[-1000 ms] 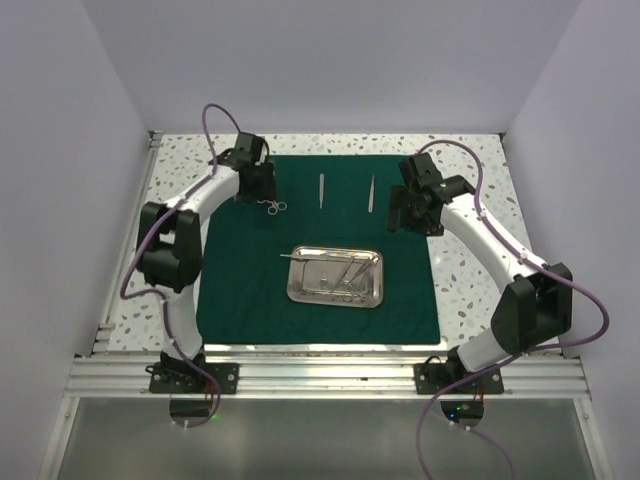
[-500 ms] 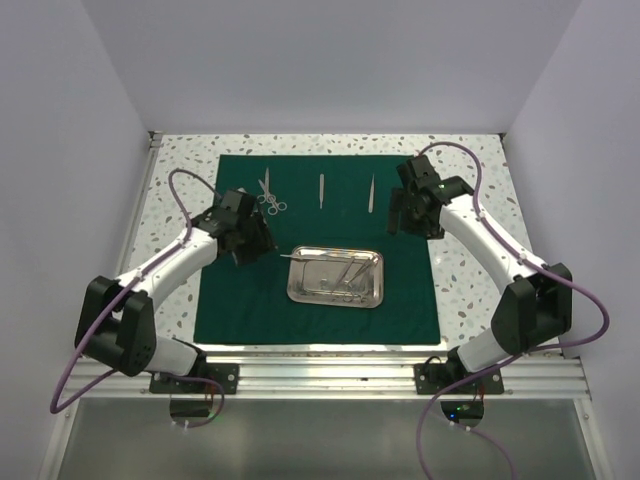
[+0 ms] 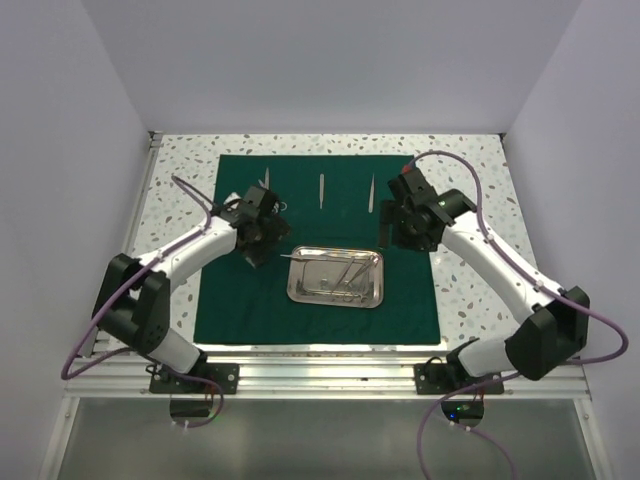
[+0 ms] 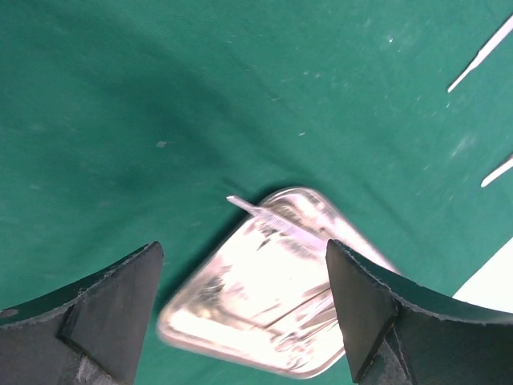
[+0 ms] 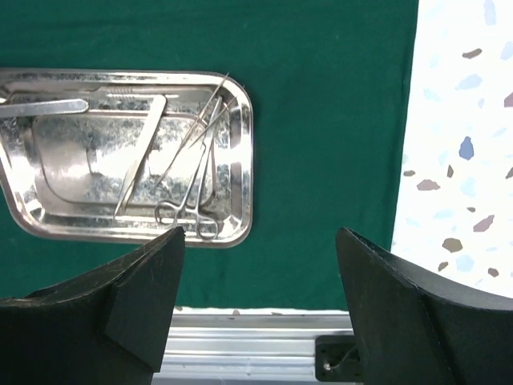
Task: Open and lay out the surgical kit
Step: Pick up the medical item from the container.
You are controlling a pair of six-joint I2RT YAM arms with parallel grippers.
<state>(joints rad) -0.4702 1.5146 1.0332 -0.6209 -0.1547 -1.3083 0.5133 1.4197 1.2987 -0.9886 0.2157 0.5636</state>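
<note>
The dark green drape (image 3: 240, 300) lies spread flat on the table. The steel tray (image 3: 335, 277) sits at its middle and holds several instruments: ring-handled forceps (image 5: 188, 212), tweezers (image 5: 140, 156) and a flat handle (image 5: 48, 104). One slim instrument (image 4: 264, 212) sticks out over the tray's far left rim. A scalpel handle and tweezers (image 3: 321, 190) (image 3: 371, 192) lie side by side at the far edge. Scissors (image 3: 267, 180) lie left of them, partly hidden by my left arm. My left gripper (image 3: 256, 250) (image 4: 243, 249) is open and empty, left of the tray (image 4: 272, 297). My right gripper (image 3: 384, 236) (image 5: 260, 233) is open and empty above the tray's far right corner.
Speckled white tabletop (image 5: 465, 144) borders the drape on the right. An aluminium rail (image 5: 256, 345) runs along the near table edge. White walls enclose the table on three sides.
My left arm left the scissors at the drape's far left and swung its gripper back and right, up to the tray. My right gripper moved a little left and nearer, toward the tray.
</note>
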